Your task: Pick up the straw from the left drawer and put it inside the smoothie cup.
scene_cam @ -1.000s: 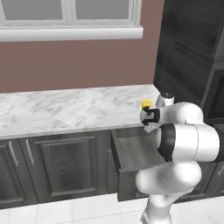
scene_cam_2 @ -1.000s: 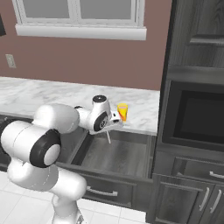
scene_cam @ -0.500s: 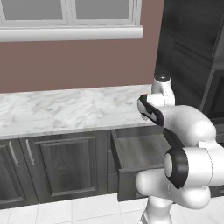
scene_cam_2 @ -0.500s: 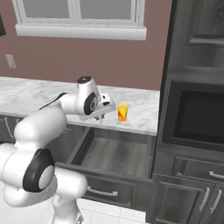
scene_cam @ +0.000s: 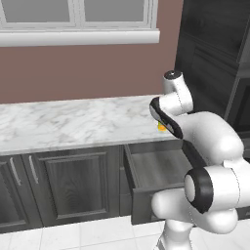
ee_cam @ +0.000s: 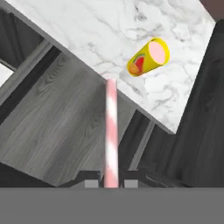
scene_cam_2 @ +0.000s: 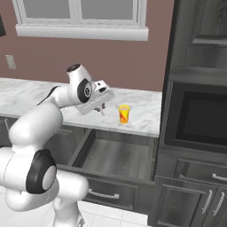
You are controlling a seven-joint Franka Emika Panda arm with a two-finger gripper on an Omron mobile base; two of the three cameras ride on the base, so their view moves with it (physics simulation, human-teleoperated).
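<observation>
Straw [ee_cam: 110, 131] was clamped between the closed fingers of the end effector [scene_cam_2: 103, 107], projecting from it toward the smoothie cup [scene_cam_2: 124, 113]. Over the last second we had raised the end effector from the counter [scene_cam_2: 31, 91] edge, just beside the cup, to higher above the counter and back away from the cup, so pickup was done and insertion remained. In the left base view the arm hid most of the cup [scene_cam: 161, 127]. We could barely resolve the straw in the right base view.

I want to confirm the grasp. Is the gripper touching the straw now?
Touching. The hand view shows the straw running up from between the two fingertips of the gripper, which close against it.
</observation>
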